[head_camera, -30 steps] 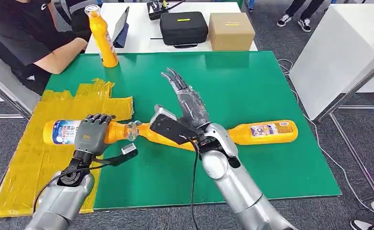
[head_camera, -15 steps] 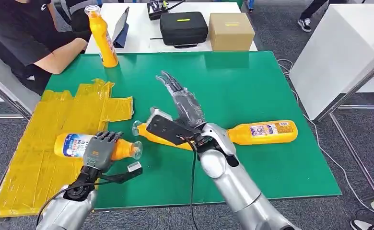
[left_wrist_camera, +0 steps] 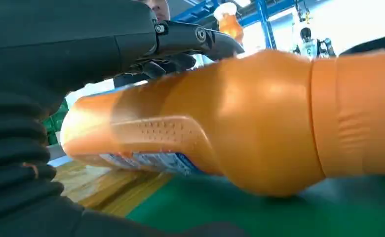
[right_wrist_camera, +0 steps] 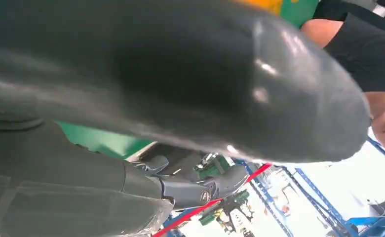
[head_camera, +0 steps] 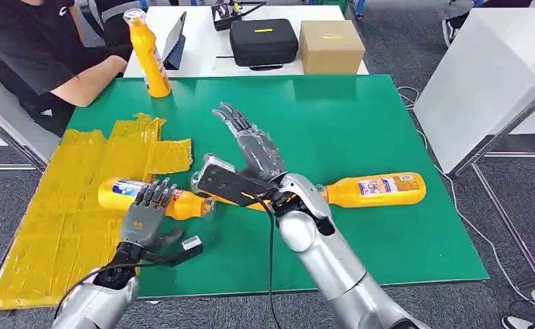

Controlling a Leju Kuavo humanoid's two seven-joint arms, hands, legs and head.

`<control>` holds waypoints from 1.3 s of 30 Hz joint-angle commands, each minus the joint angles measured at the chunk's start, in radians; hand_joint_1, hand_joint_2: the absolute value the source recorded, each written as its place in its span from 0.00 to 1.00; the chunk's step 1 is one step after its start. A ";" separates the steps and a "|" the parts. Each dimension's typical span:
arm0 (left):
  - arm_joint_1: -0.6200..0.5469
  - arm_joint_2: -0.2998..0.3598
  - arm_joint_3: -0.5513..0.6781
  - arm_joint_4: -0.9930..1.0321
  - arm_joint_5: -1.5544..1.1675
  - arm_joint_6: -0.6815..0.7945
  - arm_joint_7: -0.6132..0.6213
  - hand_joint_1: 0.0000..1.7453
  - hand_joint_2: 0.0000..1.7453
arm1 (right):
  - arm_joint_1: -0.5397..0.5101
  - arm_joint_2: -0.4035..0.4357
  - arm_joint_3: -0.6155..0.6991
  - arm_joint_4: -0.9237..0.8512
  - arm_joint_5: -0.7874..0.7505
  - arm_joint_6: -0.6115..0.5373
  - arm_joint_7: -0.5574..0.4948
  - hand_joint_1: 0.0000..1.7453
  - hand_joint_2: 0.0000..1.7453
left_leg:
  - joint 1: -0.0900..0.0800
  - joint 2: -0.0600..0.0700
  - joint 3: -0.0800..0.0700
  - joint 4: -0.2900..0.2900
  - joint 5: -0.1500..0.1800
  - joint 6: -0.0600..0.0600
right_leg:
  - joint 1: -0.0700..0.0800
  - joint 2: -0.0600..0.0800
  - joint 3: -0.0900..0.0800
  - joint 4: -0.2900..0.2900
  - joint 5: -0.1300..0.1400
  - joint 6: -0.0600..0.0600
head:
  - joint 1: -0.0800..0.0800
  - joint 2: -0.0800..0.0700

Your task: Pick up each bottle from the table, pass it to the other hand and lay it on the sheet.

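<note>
On your table you count four orange bottles: left hand lies open over one; right hand spread, empty.

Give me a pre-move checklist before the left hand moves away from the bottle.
1. Left hand open over the bottle: ok.
2. Bottle base over the yellow sheet: ok.
3. Whole bottle on the sheet: not ok, its neck end reaches over the green mat.
4. Bottle resting down, not lifted: cannot tell.
5. Right hand off that bottle, fingers spread: ok.
6. Two other lying bottles wait on the mat: ok.
</note>
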 commanded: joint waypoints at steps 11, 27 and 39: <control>-0.005 -0.013 0.361 -0.318 0.913 -0.096 -0.570 0.00 0.00 | -0.036 -0.034 -0.053 0.183 0.037 0.010 0.023 0.00 1.00 | 0.002 0.000 0.001 0.001 -0.001 -0.003 | 0.002 0.000 0.001 -0.001 0.000 -0.001 | 0.000 0.000; -0.017 0.037 0.237 -0.627 1.534 -0.250 -0.609 0.00 0.00 | 0.100 -0.094 -0.071 0.150 0.250 0.001 0.160 0.00 1.00 | 0.002 -0.002 0.002 0.000 -0.001 -0.003 | 0.002 -0.003 0.002 -0.001 -0.002 -0.001 | 0.000 0.000; -0.036 0.046 0.224 -0.562 1.558 -0.235 -0.637 0.00 0.00 | 0.105 -0.094 -0.028 0.218 0.315 0.007 0.220 0.00 1.00 | 0.001 0.002 0.003 0.000 -0.002 -0.004 | 0.001 0.000 0.002 0.000 -0.002 -0.001 | 0.000 0.000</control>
